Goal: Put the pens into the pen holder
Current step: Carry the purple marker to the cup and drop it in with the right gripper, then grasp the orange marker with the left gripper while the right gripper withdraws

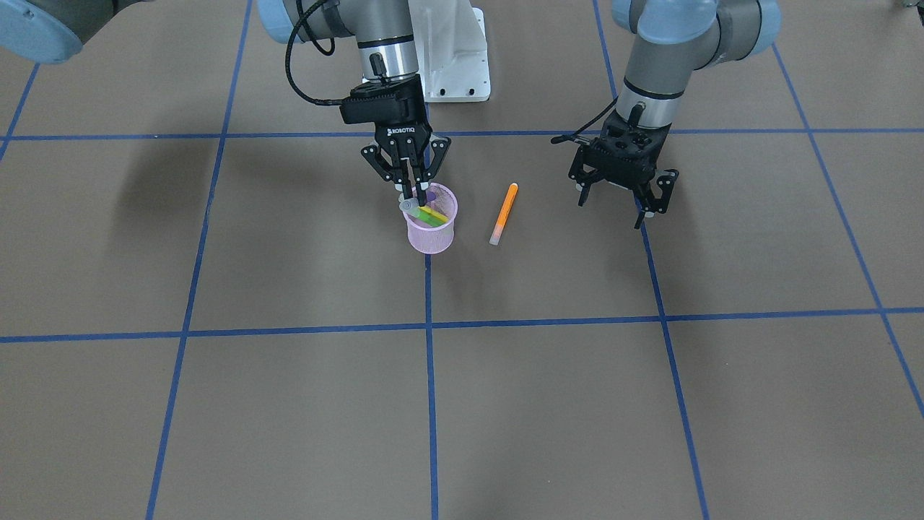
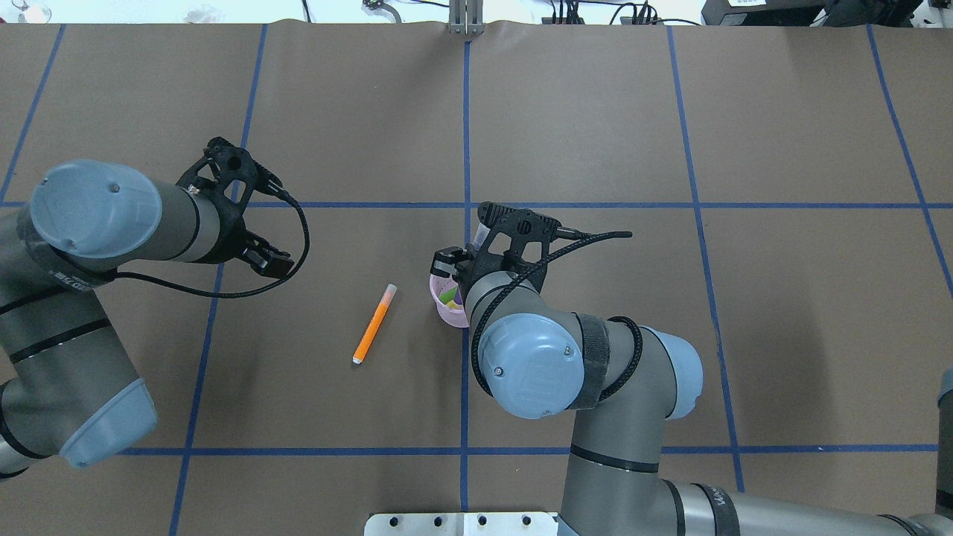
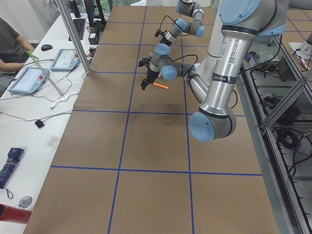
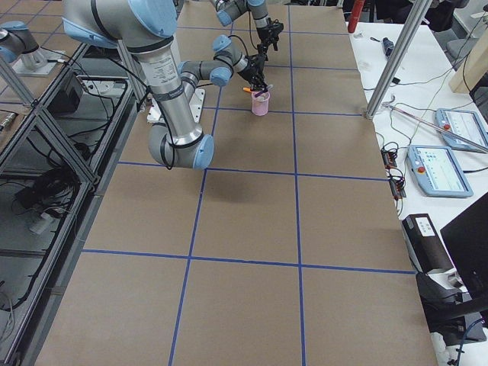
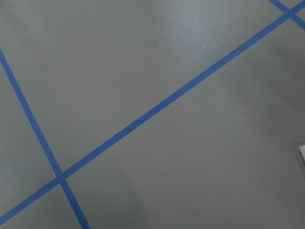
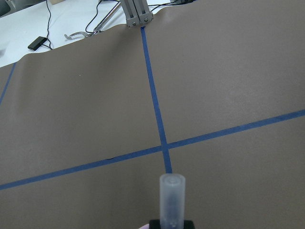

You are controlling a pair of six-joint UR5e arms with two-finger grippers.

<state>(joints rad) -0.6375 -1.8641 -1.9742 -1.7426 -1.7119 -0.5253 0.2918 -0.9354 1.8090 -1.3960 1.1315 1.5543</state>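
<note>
Pen holder carries green pen and yellow pen; orange pen lies flat at its three o'clock, front view. Right gripper clenches a pale-capped pen at the rim; left gripper hangs released.

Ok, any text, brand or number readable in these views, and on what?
"ROBOTIQ": white letters on the body of the right gripper.
Lettering on the left arm band: too blurred to read.
Lettering on the right arm lower link: too small to read.
No print shows on the orange pen, the pen holder or the held pen.
</note>
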